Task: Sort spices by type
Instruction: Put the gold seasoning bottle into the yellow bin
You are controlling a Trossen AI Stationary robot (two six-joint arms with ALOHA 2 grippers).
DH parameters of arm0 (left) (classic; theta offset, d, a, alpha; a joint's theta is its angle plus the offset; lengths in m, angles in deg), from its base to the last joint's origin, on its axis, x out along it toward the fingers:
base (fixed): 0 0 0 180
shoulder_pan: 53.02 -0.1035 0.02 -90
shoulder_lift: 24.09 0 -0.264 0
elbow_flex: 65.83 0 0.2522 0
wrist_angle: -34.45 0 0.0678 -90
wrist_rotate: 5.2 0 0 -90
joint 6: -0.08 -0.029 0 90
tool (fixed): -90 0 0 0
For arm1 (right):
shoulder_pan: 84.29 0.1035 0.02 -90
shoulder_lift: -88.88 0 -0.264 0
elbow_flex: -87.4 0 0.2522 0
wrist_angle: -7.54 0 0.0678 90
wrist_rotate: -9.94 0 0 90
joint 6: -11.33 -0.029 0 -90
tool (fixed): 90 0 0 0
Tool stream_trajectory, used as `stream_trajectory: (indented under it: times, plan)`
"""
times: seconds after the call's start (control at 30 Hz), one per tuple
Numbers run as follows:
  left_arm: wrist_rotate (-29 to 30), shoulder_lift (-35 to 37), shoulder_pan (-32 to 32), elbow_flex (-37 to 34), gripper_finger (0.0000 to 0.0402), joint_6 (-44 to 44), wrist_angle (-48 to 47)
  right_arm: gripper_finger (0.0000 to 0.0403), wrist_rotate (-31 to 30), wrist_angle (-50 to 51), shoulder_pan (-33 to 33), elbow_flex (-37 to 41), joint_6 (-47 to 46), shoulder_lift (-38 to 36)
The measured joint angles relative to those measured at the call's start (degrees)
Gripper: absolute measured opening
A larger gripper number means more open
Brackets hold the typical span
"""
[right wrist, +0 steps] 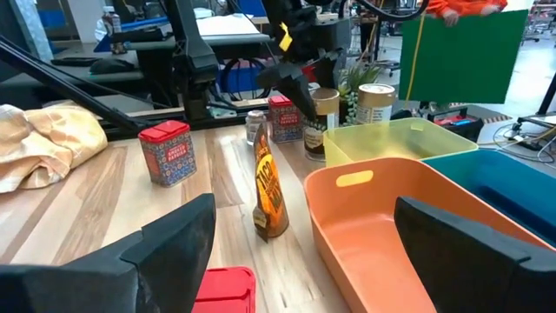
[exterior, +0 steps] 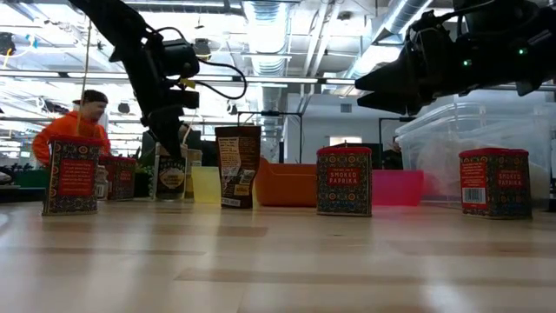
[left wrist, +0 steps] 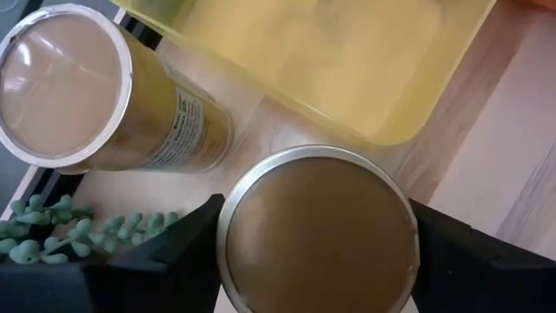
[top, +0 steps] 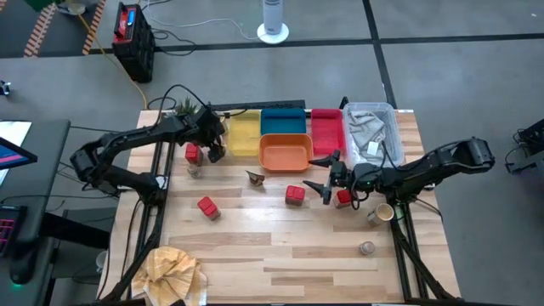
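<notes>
The left gripper (top: pixel 214 151) hangs at the far left of the desk (top: pixel 280 255), just beside the yellow tray's (top: pixel 244 136) near-left corner. In its wrist view a silver-rimmed brown-lidded jar (left wrist: pixel 317 230) stands upright directly between its two dark fingers (left wrist: pixel 174 252), lid facing the camera, long axis pointing up. The jaws bracket the jar on both sides, but whether they are pressing it or only straddling it I cannot tell. The yellow tray lies just beyond the jar, so I judge the coming move to be a short lift over that rim. A second tan jar (left wrist: pixel 95 96) stands close beside the tray's corner, next to a small green plant (left wrist: pixel 52 230).

The right gripper (top: pixel 327 174) sits near the orange tray (top: pixel 285 153), jaws spread wide and holding nothing; a red tin (top: pixel 342 198) lies just beneath and behind it. This arm is nearer the red tin (top: pixel 295 195) and the dark brown pouch (top: pixel 255 177) mid-desk.

Other red tins (top: pixel 208 207) (top: pixel 192 153) stand on the left side. Two small cylinders (top: pixel 384 212) (top: pixel 366 248) lie at the right; their type is too small to make out.
</notes>
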Motion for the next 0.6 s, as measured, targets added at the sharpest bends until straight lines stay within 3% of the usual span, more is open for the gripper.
stream_trajectory:
  times: [0.23, 0.43, 0.6]
  plan:
    - [0.4, -0.2, 0.6, 4.2, 0.027, 0.2, -11.2, 0.0379, 0.0, 0.0, 0.0, 0.0, -0.3, 0.0]
    - [-4.6, -0.1, 2.7, 13.2, 0.027, -1.7, -20.3, 0.0379, 0.0, 0.3, -0.2, 0.0, -1.0, 0.0]
    - [-5.6, -0.1, 3.9, 19.0, 0.027, -1.7, -16.1, 0.0379, 0.1, 1.4, -1.3, 0.0, -2.9, 0.0]
